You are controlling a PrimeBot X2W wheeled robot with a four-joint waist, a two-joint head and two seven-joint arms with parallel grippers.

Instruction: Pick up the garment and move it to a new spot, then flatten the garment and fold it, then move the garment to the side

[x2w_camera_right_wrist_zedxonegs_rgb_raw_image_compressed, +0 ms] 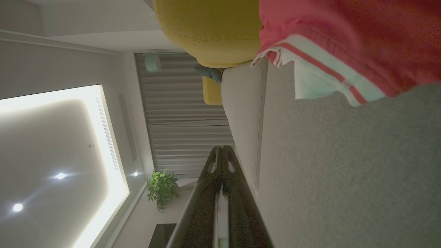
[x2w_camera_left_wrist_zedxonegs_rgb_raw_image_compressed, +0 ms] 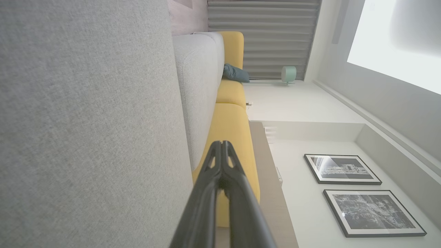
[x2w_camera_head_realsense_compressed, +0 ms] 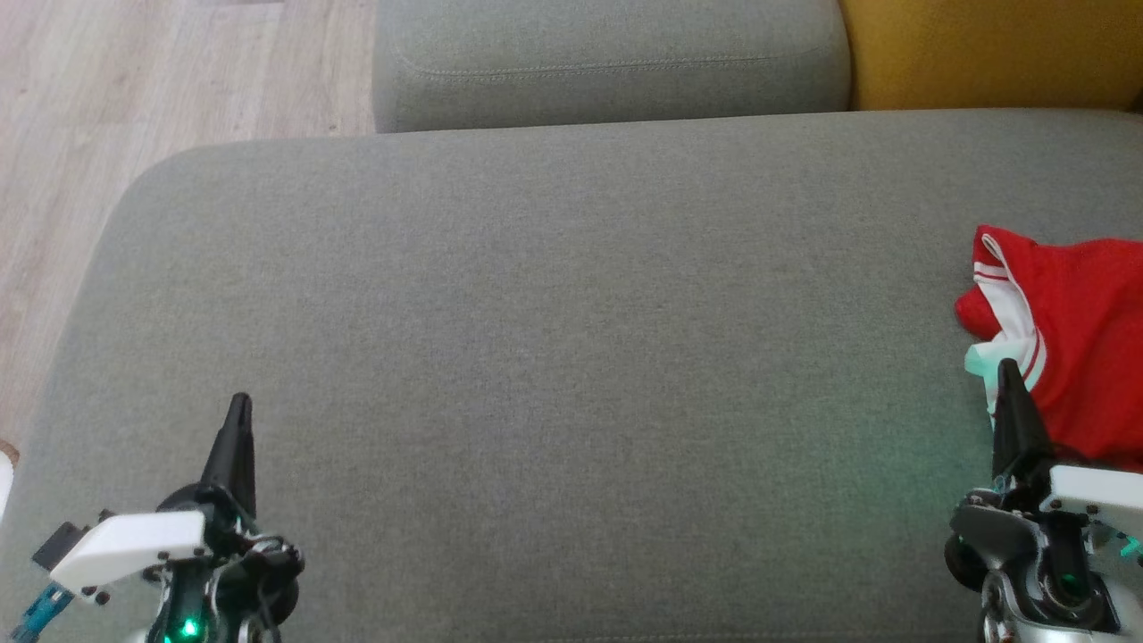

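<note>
While the wooden floor [x2w_camera_head_realsense_compressed: 134,107] fills the upper left corner of the head view, the left gripper [x2w_camera_head_realsense_compressed: 238,415] stands at the lower left. Its two dark fingers are pressed together into one point and hold nothing. It sits over the broad grey seat cushion [x2w_camera_head_realsense_compressed: 571,357], which spans the middle of the frame. Above it lie a grey back cushion [x2w_camera_head_realsense_compressed: 607,62] at top centre and a yellow cushion [x2w_camera_head_realsense_compressed: 991,49] at the upper right. At the lower right the right gripper [x2w_camera_head_realsense_compressed: 1010,379] also has its fingers closed flat against each other, with nothing between them. Its tip is just beside the white-striped hem of the garment [x2w_camera_head_realsense_compressed: 1085,339], a crumpled red piece lying on the seat against the right edge of the frame. In the left wrist view the left gripper [x2w_camera_left_wrist_zedxonegs_rgb_raw_image_compressed: 222,148] rises from the bottom centre, tips together. Grey upholstery lies to its left, a teal pillow [x2w_camera_left_wrist_zedxonegs_rgb_raw_image_compressed: 236,73] sits near the top centre, and two framed pictures [x2w_camera_left_wrist_zedxonegs_rgb_raw_image_compressed: 341,168] hang at the lower right. In the right wrist view a lit ceiling panel [x2w_camera_right_wrist_zedxonegs_rgb_raw_image_compressed: 51,155] takes the left side and a potted plant [x2w_camera_right_wrist_zedxonegs_rgb_raw_image_compressed: 162,187] sits left of centre. The right gripper [x2w_camera_right_wrist_zedxonegs_rgb_raw_image_compressed: 222,153] comes up from the bottom centre with its fingers closed. The garment [x2w_camera_right_wrist_zedxonegs_rgb_raw_image_compressed: 344,38] fills the upper right, with bare cushion between it and the fingertips.
</note>
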